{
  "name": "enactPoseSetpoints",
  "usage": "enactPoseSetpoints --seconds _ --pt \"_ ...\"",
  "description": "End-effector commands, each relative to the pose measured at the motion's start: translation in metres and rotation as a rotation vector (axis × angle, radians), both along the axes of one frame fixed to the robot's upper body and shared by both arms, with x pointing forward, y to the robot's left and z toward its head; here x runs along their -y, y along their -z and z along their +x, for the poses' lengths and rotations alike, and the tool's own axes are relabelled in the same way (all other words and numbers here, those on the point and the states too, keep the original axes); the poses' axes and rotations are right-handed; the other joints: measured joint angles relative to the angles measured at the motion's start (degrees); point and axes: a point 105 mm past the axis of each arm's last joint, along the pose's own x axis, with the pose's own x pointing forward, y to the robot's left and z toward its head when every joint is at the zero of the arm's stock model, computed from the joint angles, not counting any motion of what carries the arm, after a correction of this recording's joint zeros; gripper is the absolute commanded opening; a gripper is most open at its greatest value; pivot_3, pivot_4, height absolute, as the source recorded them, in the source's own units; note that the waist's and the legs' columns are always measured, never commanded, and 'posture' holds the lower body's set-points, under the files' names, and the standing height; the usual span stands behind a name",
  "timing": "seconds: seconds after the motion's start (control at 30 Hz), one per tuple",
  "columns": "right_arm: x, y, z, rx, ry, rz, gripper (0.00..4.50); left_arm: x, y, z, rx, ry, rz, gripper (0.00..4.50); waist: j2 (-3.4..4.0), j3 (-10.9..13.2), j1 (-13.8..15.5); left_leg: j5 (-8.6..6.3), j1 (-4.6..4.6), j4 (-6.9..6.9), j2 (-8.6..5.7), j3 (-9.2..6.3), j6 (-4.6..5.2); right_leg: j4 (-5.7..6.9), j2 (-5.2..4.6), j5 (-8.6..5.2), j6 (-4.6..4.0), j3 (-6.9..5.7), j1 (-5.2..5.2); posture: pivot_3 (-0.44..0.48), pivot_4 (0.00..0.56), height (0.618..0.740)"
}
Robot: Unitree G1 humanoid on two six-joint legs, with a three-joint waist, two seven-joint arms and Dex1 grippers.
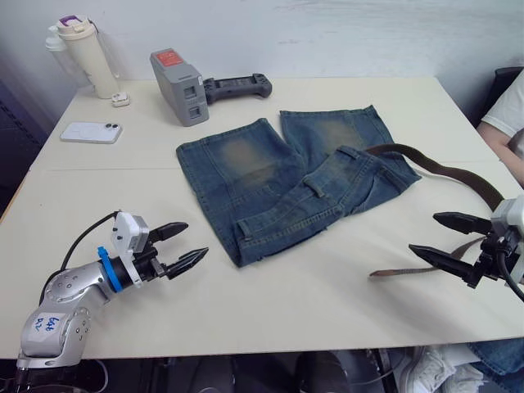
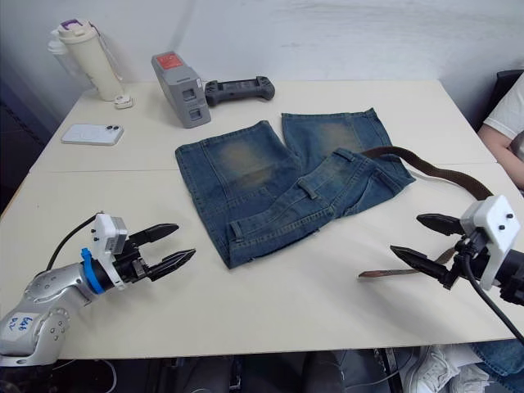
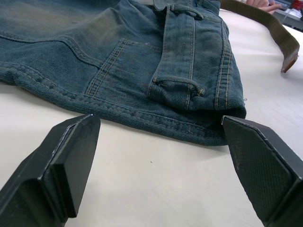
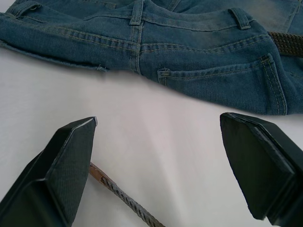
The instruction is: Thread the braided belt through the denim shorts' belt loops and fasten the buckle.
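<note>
The denim shorts (image 1: 286, 176) lie flat at frame centre, legs pointing to the upper edge, waistband slanting from lower left to upper right. The braided belt (image 1: 446, 173) emerges at the waistband's right end, curves toward the right edge and doubles back to a free end at lower right. The right gripper (image 1: 446, 240) is spread wide beside that end, holding nothing. The left gripper (image 1: 182, 244), lower left, is likewise wide open and empty.

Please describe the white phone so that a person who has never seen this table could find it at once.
Start at the table's far left corner, where a tall cream bottle stands. The white phone lies flat just in front of that bottle, well left of the denim shorts. It is the one thin, flat, rounded rectangle there; the neighbouring grey battery pack is bulky.
</note>
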Motion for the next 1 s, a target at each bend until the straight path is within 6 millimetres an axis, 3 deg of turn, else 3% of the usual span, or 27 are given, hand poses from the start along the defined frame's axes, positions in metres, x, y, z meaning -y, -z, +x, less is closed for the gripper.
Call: enactPoseSetpoints --seconds 0.03,0.5,0.63,0.8,0.97,1.0 --pt "-0.004 -0.006 0.0 0.034 -0.006 -0.003 4.43 0.006 -0.01 -0.004 0.031 0.052 0.0 4.5 0.0 0.0 0.0 0.0 0.0 0.0 0.0 0.0 0.0 0.0 0.0 0.0 0.0 0.0 0.0 0.0 0.15 0.65" --pt "-0.01 0.001 -0.002 0.015 -0.028 -0.016 4.43 0.019 -0.018 -0.004 0.061 0.148 0.024 4.5 0.0 0.0 0.01 0.0 0.0 0.0 0.0 0.01 0.0 -0.01 0.0 0.0 0.0 0.0 0.0 0.0 0.15 0.65" --pt "-0.012 -0.004 0.0 0.028 -0.027 -0.005 4.43 0.022 -0.034 0.0 0.095 0.211 0.025 4.5 0.01 0.0 0.04 0.01 0.0 0.0 0.0 0.0 -0.01 0.01 0.01 0.0 0.0 -0.01 -0.01 0.0 0.15 0.65" --pt "-0.026 -0.011 -0.002 0.003 -0.102 -0.071 4.43 0.033 -0.058 0.005 0.11 0.43 0.115 4.5 0.02 0.01 0.01 0.02 -0.01 -0.01 0.0 0.01 -0.02 0.01 0.01 0.0 0.0 -0.01 -0.02 0.0 0.15 0.65" --pt "-0.048 -0.001 -0.016 -0.058 -0.284 -0.421 4.43 0.054 -0.069 0.006 0.184 0.7 0.265 4.5 0.09 0.02 0.05 0.02 0.0 -0.07 -0.01 0.08 -0.02 -0.04 0.02 0.0 0.0 0.0 -0.03 0.0 0.15 0.65" --pt "-0.059 -0.014 -0.012 -0.019 -0.272 -0.329 4.43 0.061 -0.075 0.015 0.199 0.697 0.266 4.5 0.06 0.03 0.0 0.02 0.0 -0.07 -0.01 0.08 -0.02 -0.05 0.03 0.0 0.0 -0.01 -0.03 0.0 0.15 0.65"
